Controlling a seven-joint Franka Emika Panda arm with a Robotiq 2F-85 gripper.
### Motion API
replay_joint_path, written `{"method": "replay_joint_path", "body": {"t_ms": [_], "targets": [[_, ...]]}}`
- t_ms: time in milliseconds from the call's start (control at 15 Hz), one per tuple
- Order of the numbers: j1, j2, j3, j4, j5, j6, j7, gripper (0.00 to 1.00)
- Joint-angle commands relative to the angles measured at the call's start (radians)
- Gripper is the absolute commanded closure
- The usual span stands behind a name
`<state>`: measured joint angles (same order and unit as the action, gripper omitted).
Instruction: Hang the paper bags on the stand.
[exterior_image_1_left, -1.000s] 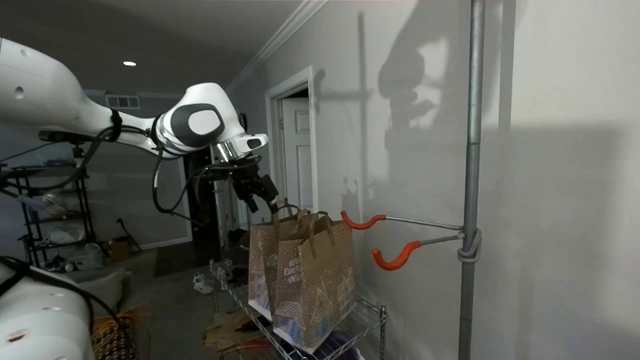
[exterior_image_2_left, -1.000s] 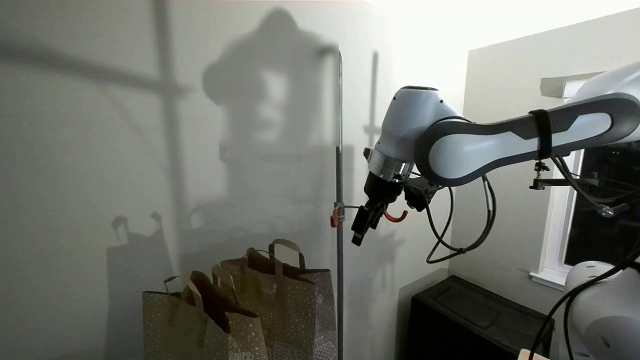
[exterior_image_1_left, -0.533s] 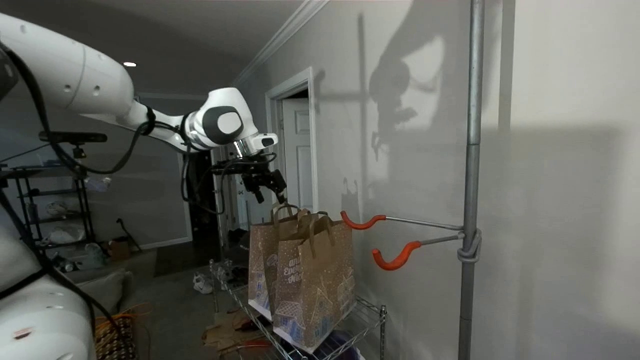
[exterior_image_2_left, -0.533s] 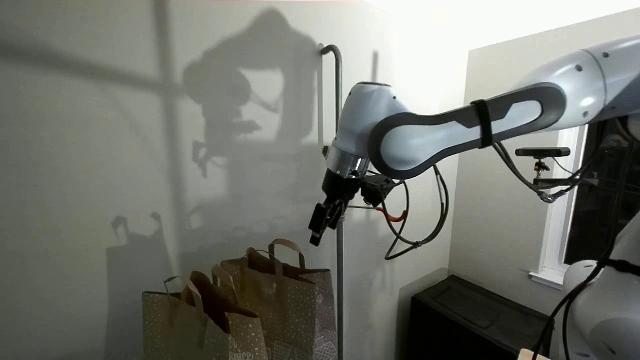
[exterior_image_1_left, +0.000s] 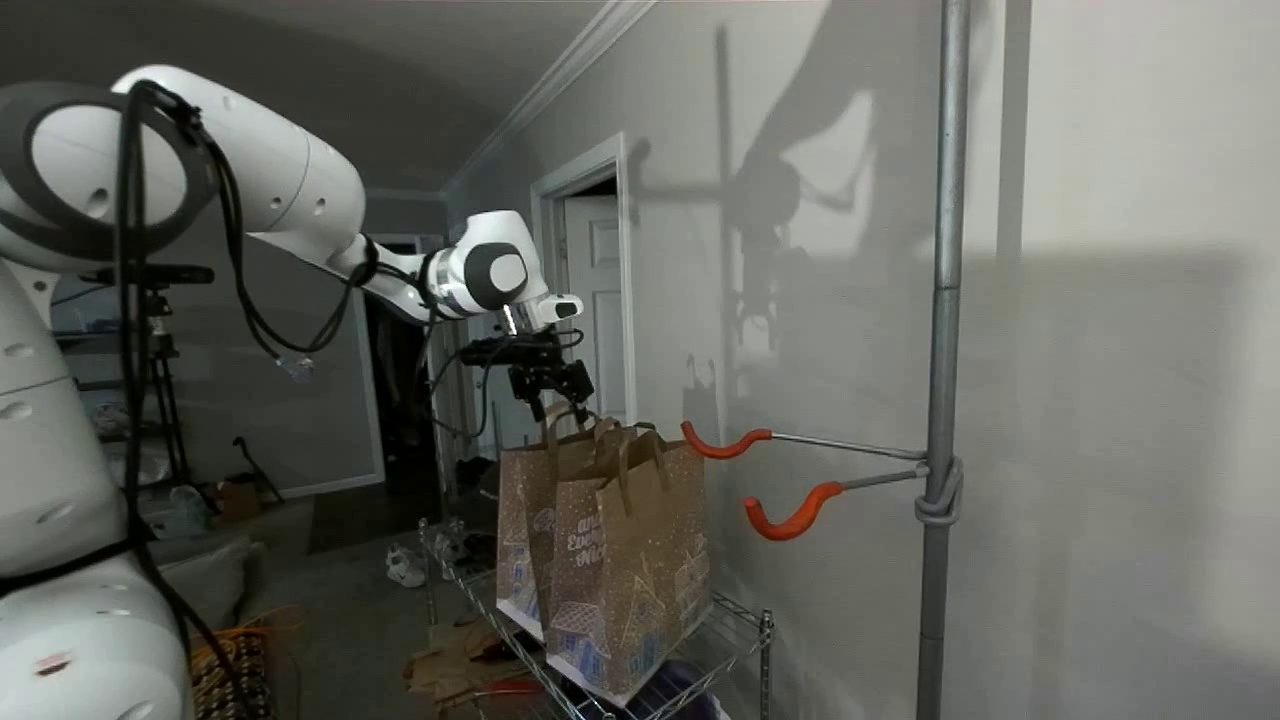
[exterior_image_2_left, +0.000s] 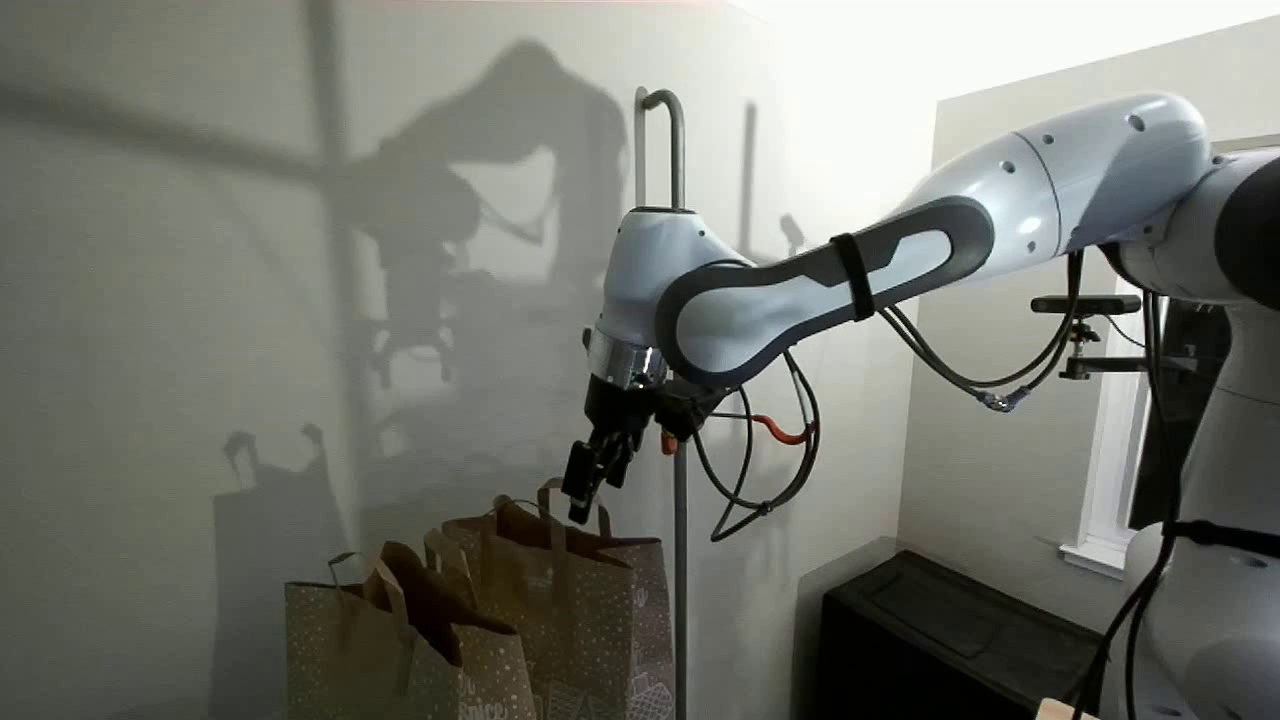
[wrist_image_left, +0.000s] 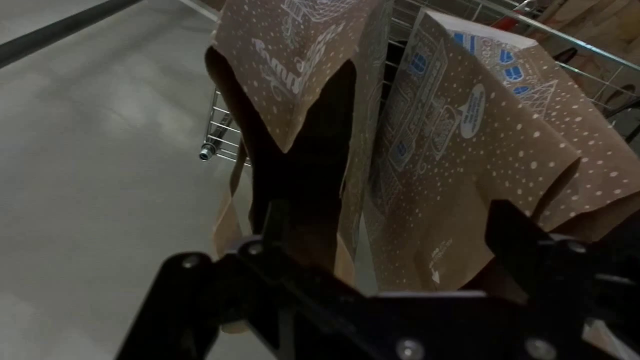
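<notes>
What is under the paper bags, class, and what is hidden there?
The paper bags stand on a wire rack. A dark purple object shows partly beneath it, too covered to identify. The bags hide the part of the rack directly below them.

In an exterior view, the paper bags (exterior_image_1_left: 650, 570) stand on the wire rack below the gripper (exterior_image_1_left: 560, 412); the stand (exterior_image_1_left: 943, 380) lies right of the gripper, its hooks (exterior_image_1_left: 800, 518) on the side toward the gripper. Well behind the gripper is the door (exterior_image_1_left: 598, 270).
</notes>
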<state>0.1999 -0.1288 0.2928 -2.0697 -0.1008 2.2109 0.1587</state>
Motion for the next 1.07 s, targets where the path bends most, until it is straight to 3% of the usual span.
{"method": "replay_joint_path", "body": {"t_ms": [0, 533, 1000], "targets": [[-0.002, 0.082, 0.001, 0.054, -0.136, 0.036, 0.101, 0.00], [0.047, 0.224, -0.026, 0.165, -0.263, 0.028, 0.283, 0.00], [0.122, 0.287, -0.059, 0.223, -0.545, 0.021, 0.472, 0.00]]}}
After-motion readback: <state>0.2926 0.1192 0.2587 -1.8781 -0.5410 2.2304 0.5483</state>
